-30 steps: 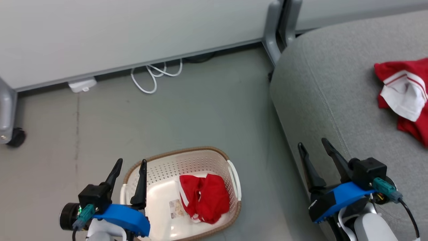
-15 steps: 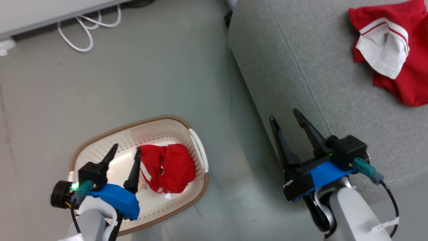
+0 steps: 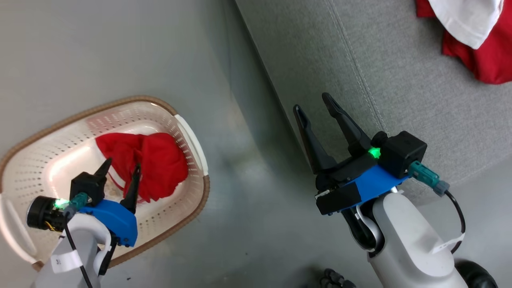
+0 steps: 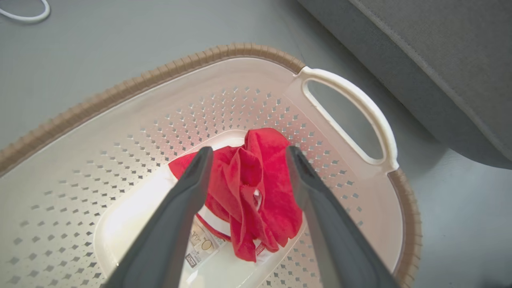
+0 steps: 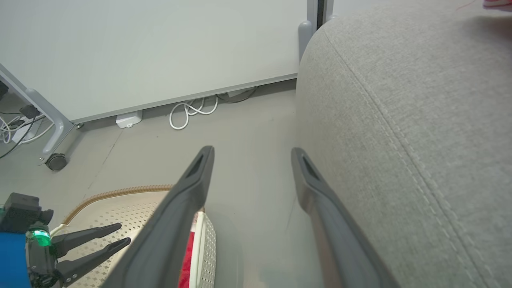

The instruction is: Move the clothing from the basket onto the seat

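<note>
**Left gripper poised over the garment left in the basket**

The red garment lies crumpled on the bottom of the basket, towards the end with the white handle, and it partly covers a barcode sticker. A second garment, red with a white panel, lies on the seat, well apart from the basket. I therefore judge the task half done.

Hazards, as I judge them:
- If I close too high, I pinch only a loose top fold, which may slip free during the lift.
- If I descend too far, the tips strike the solid bottom or push the light basket across the floor.
- A trailing hem may catch the woven-look rim on the way out.

The left gripper hangs inside the basket's outline. Its fingers are spread, hold nothing, and straddle the bundle. In the left wrist view one tip lies over the garment's left edge and the other just off its right edge. I cannot tell whether either tip touches the cloth.

The right gripper is likewise spread and empty. It hovers beside the seat's side face, apart from both garments.
</note>
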Motion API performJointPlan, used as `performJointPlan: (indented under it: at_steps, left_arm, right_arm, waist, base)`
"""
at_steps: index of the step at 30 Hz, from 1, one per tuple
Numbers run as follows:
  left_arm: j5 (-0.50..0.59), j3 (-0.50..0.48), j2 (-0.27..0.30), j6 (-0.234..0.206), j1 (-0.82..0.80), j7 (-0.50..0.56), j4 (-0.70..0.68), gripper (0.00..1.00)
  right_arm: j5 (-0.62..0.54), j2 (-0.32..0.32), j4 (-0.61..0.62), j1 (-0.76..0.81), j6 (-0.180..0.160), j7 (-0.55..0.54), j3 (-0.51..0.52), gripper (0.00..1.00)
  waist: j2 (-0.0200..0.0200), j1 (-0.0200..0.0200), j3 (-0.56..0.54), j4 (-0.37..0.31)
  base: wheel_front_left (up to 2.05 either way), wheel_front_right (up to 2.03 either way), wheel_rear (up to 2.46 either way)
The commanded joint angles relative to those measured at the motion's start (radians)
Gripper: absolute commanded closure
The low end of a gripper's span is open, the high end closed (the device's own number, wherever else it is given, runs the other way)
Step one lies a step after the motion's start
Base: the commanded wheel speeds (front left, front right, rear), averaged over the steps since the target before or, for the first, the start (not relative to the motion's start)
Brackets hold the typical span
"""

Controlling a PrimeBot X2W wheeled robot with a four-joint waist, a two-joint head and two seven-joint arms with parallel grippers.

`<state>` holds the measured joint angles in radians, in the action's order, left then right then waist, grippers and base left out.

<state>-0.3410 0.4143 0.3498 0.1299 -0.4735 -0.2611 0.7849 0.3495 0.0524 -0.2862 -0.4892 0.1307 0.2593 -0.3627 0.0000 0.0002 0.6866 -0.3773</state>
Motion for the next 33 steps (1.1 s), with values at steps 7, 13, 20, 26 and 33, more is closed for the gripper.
performJointPlan:
  at_steps: [7, 13, 20, 26, 33]
  left_arm:
    - [-0.050, 0.041, 0.048, 0.001, -0.071, 0.014, 0.054, 0.00]
    - [-0.085, 0.061, 0.084, 0.001, -0.112, 0.030, 0.100, 0.00]
    - [-0.123, 0.063, 0.110, 0.001, -0.153, 0.057, 0.151, 0.00]
    - [-0.144, 0.082, 0.099, 0.001, -0.195, 0.076, 0.187, 0.00]
    - [-0.164, 0.107, 0.081, 0.001, -0.222, 0.077, 0.229, 0.00]
  right_arm:
    - [0.038, -0.003, 0.054, -0.048, 0.000, 0.006, -0.023, 0.00]
    - [0.059, -0.003, 0.089, -0.059, 0.000, 0.006, -0.030, 0.00]
    - [0.090, -0.003, 0.112, -0.061, 0.000, 0.006, -0.046, 0.00]
    - [0.091, -0.003, 0.119, -0.043, 0.000, 0.006, -0.035, 0.00]
    - [0.096, -0.003, 0.125, -0.026, 0.000, 0.006, -0.031, 0.00]
  waist:
    - [0.0000, -0.0002, 0.109, -0.074]
    - [0.0000, -0.0002, 0.154, -0.096]
    - [0.0000, -0.0002, 0.193, -0.118]
    - [0.0000, -0.0002, 0.208, -0.114]
    - [0.0000, -0.0002, 0.212, -0.112]
  base:
    - [0.00, 0.00, 0.00]
    - [0.00, 0.00, 0.00]
    - [0.00, 0.00, 0.00]
    - [0.00, 0.00, 0.00]
    - [0.00, 0.00, 0.00]
